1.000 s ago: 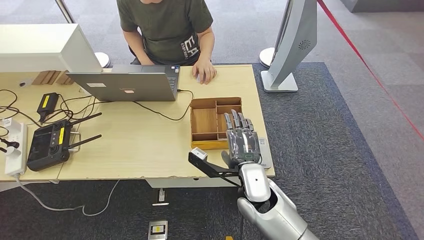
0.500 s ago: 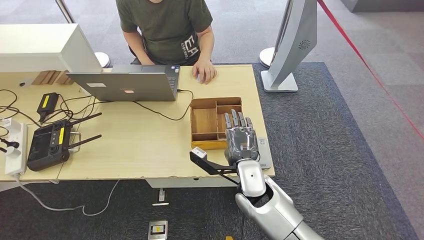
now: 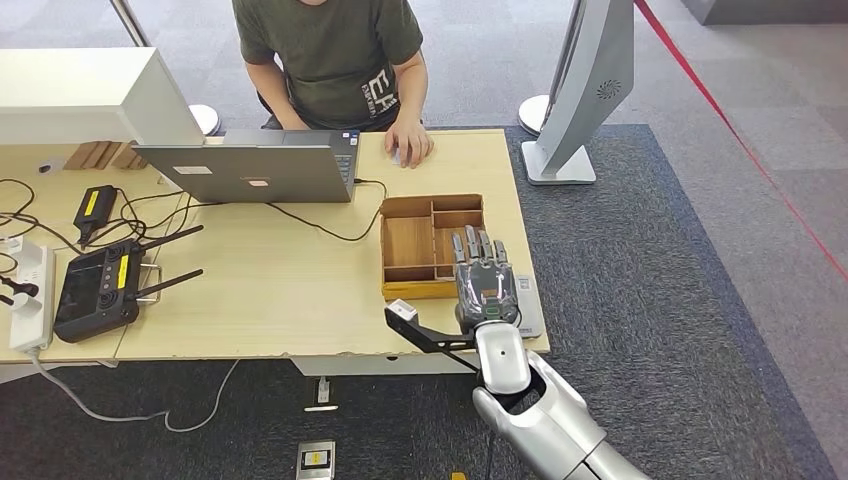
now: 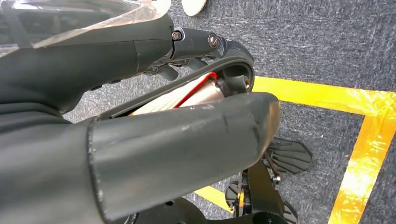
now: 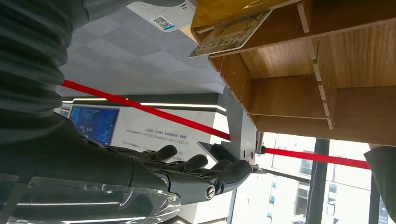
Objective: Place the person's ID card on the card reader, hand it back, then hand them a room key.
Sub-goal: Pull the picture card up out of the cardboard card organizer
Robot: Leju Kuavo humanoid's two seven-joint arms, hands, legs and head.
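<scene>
Lying at the left end of the wooden table point(image 3: 280, 290) are a white power strip point(image 3: 30, 295) and a black controller point(image 3: 98, 288) with two antennas, cables trailing around them. Further along, an open laptop point(image 3: 255, 165) faces a person point(image 3: 330, 55) in a dark green shirt, who sits at the far side with one hand resting on the table just beside it. Near the table's right end stands a wooden tray point(image 3: 430, 245) split into compartments. In the right wrist view a patterned card point(image 5: 231, 32) leans tilted against a divider of the tray point(image 5: 299, 70), one corner sticking out past its edge. The right hand point(image 3: 485, 283) hovers flat, palm down, over the tray's near right corner, fingers straight, slightly spread and holding nothing; in its wrist view the dark fingers point(image 5: 187, 170) are apart from the card. Under the hand, at the table's edge, lies a flat grey card reader point(image 3: 528, 300). Whether the left hand point(image 4: 140, 144) is open or closed cannot be told from its wrist view, which looks down at grey carpet with yellow tape point(image 4: 369, 140).
</scene>
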